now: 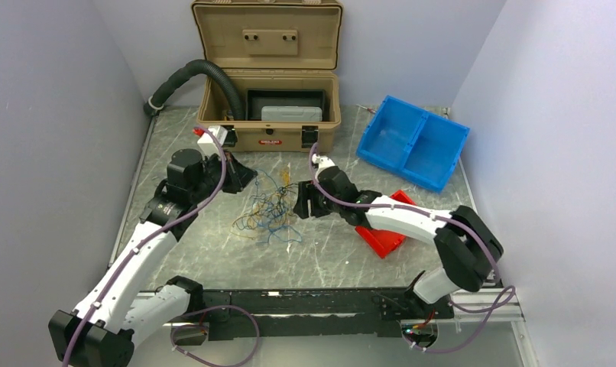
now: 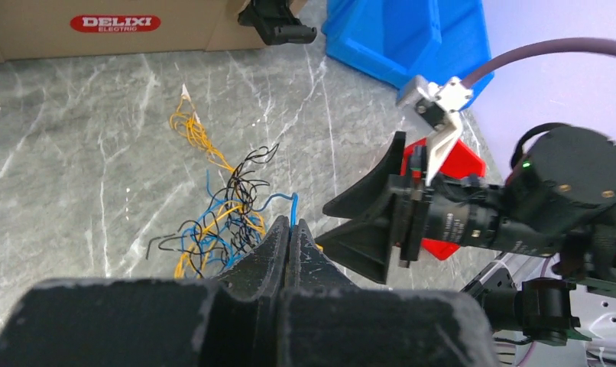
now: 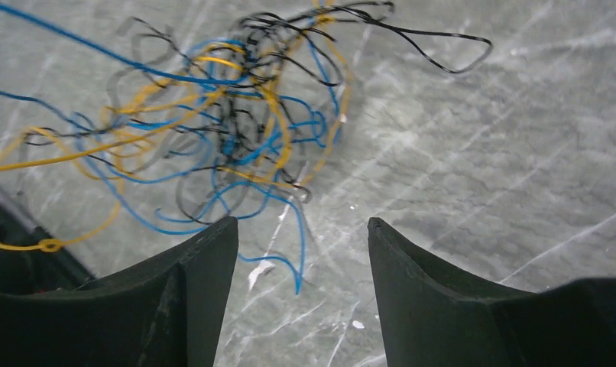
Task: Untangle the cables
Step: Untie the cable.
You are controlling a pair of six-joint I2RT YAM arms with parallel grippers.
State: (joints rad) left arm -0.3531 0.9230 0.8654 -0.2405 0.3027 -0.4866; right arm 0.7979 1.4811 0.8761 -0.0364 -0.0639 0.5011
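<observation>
While the right pincer point(image 3: 301, 229) hung open and empty over the cables point(image 3: 236, 138), and the left pincer point(image 2: 290, 229) was shut tight at their edge, the sound move was to pinch one outer loop only; they lay on the table point(image 1: 213, 252) before the tan case point(image 1: 290, 141).

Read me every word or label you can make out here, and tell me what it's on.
"DELIXI ELECTRIC": red oval label on the front of the tan case, seen from the left wrist.
The same label seen from the top camera: too small to read.
No other writing shows.
</observation>
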